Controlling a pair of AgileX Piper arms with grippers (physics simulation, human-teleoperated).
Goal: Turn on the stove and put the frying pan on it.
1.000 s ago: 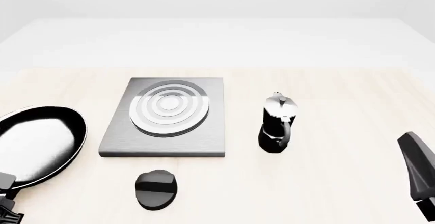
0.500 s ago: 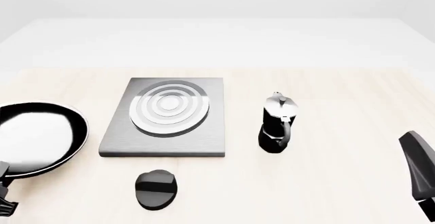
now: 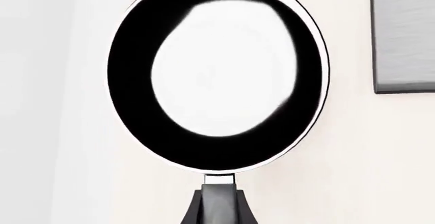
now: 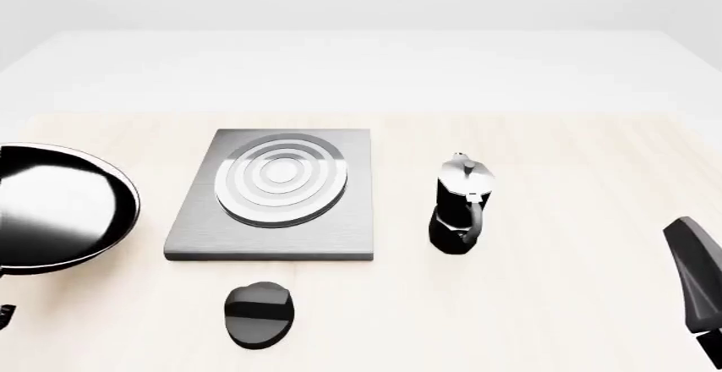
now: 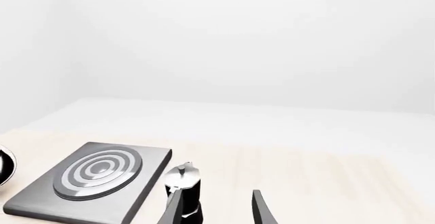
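The frying pan (image 4: pixel 57 207) is a glossy black round pan held tilted in the air, off the table at the far left. Its handle (image 3: pixel 217 198) runs back into my left gripper (image 3: pixel 217 218), which is shut on it; in the front view that gripper is almost off the left edge. The stove (image 4: pixel 276 194) is a grey slab with burner rings, and its black oval knob (image 4: pixel 259 313) lies in front of it. My right gripper (image 5: pixel 217 211) hangs open and empty at the near right (image 4: pixel 694 283), apart from everything.
A black-and-silver moka pot (image 4: pixel 461 207) stands upright to the right of the stove, between it and my right gripper. The pale table (image 4: pixel 564 152) ends at a white surround behind the stove.
The frying pan has risen off the table and tilted, moving up and slightly left in the front view. The right gripper, stove, knob and moka pot have stayed put.
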